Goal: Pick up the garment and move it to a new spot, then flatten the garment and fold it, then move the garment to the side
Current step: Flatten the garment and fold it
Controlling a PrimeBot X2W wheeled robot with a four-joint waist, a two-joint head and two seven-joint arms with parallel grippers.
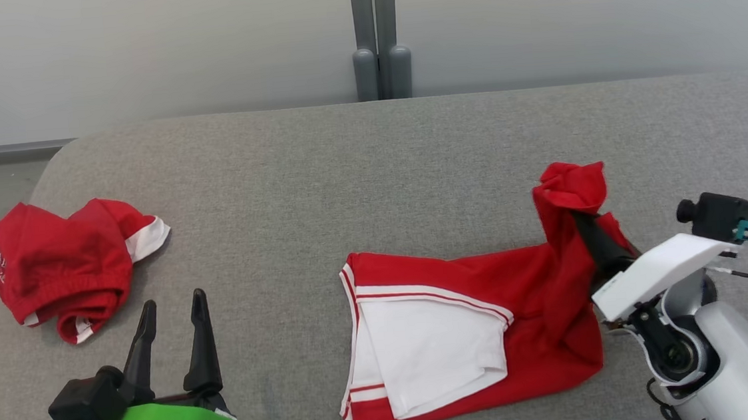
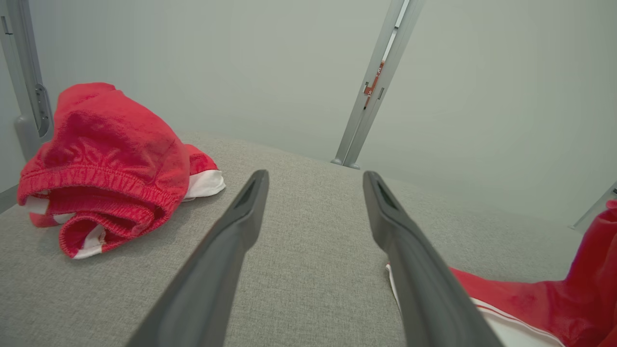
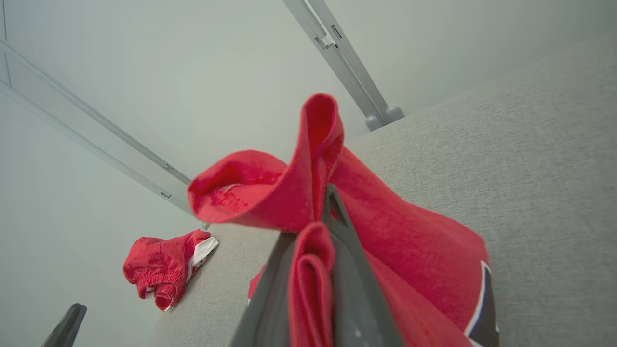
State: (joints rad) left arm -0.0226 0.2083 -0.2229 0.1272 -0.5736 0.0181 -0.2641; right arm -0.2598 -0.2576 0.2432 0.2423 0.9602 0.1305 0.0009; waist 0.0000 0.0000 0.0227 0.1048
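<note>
A red garment with white panels and stripes (image 1: 464, 336) lies partly folded at the centre right of the grey table (image 1: 357, 171). Its right end is bunched and lifted off the surface. My right gripper (image 1: 587, 226) is shut on that bunch, and in the right wrist view red cloth (image 3: 313, 270) is pinched between its dark fingers (image 3: 352, 270). My left gripper (image 1: 174, 312) stands open at the lower left, nothing between its fingers (image 2: 226, 260), apart from the garment (image 2: 530, 299).
A second red and white garment (image 1: 65, 268) lies crumpled at the table's left edge (image 2: 101, 164) (image 3: 164, 267). A grey post (image 1: 379, 36) rises behind the far edge. Bare grey surface lies between the two garments.
</note>
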